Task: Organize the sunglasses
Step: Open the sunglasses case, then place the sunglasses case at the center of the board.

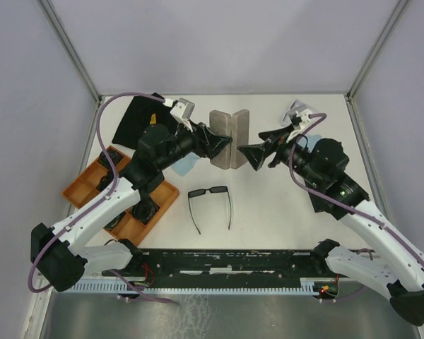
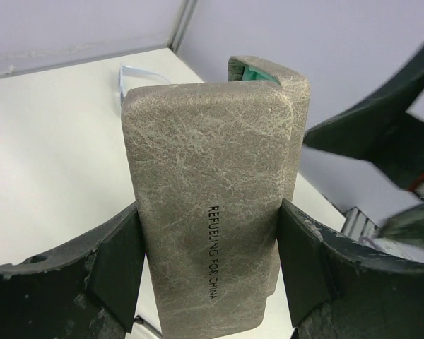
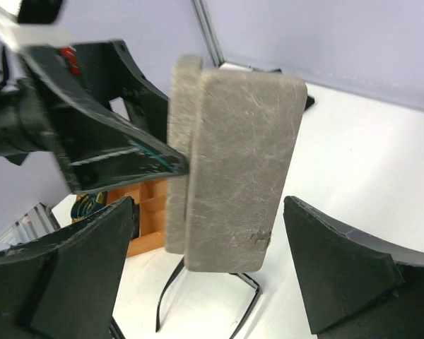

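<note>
White and closed in by pale grey walls, the surface (image 1: 283,212) lies below a grey oblong case of scratched leather-like material (image 1: 230,138). It is partly opened and stands up between our two hands. Its lower edge is clear of the surface.

Our left hand (image 2: 210,258) is partly closed. Its two pads press on the long sides of one half of the case, and we judge this is to keep it steady.

Our right hand (image 3: 208,244) faces it from the other side, with the jaws spread wide around the second half. A gap shows on each side, so it grips nothing. We think it is placed there to work on that half, so that a pair can go in.

The black-framed sunglasses with dark lenses (image 1: 210,201) lie unfolded behind both hands, toward the arm bases and well apart from the case. The thin pale translucent glasses (image 2: 127,74) lie beyond the case, in front of the left hand. Neither pair is in the case yet.
</note>
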`<state>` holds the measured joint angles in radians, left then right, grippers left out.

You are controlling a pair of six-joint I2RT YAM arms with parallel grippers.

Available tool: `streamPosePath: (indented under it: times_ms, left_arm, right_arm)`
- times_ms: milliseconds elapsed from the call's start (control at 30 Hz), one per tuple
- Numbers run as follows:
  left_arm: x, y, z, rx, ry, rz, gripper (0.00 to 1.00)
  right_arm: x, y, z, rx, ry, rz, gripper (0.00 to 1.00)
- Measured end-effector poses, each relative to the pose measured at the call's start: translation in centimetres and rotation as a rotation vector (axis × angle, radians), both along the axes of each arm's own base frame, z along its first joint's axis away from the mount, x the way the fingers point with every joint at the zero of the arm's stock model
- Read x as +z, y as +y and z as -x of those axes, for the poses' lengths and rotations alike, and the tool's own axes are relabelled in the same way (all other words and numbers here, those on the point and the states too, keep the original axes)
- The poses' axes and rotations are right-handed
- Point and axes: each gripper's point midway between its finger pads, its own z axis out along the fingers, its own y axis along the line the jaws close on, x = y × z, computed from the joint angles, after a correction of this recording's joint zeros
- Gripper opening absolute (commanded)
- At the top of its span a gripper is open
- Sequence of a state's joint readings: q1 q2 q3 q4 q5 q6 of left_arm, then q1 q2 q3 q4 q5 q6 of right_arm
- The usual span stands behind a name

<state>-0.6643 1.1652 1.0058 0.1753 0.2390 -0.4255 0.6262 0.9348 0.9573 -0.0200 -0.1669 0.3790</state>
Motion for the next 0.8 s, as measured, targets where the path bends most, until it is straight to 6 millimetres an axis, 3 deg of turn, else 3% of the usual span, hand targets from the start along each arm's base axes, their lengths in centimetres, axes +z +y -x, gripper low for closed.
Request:
streamPosePath:
  times_ms: [200, 333, 500, 600, 700, 800]
  left_arm:
    - [-1.4, -0.1, -1.1, 0.022, 0.014, -0.066, 0.15]
    - [-1.8, -0.9, -2.4, 0.034, 0.007, -0.143, 0.10]
    - [-2.6, -3.3, -4.2, 0.097, -0.081, -0.322, 0.09]
    - [-4.6, -4.3, -5.0, 0.155, -0.131, -0.472, 0.09]
    - [-7.0, -5.0, -5.8, 0.208, -0.187, -0.635, 0.09]
    - [-9.7, -5.7, -6.8, 0.262, -0.254, -0.834, 0.08]
  right_arm:
    - [2.8, -3.3, 1.7, -0.090, -0.088, -0.019, 0.95]
    - [2.0, -6.3, 1.1, -0.249, -0.053, 0.004, 0.95]
    - [0.6, -12.1, 0.9, -0.537, 0.007, 0.000, 0.95]
    - [1.5, -15.8, 2.4, -0.662, -0.035, -0.069, 0.95]
    - [3.8, -19.4, 4.6, -0.761, -0.106, -0.172, 0.95]
    - [5.4, -21.8, 6.1, -0.827, -0.156, -0.239, 0.95]
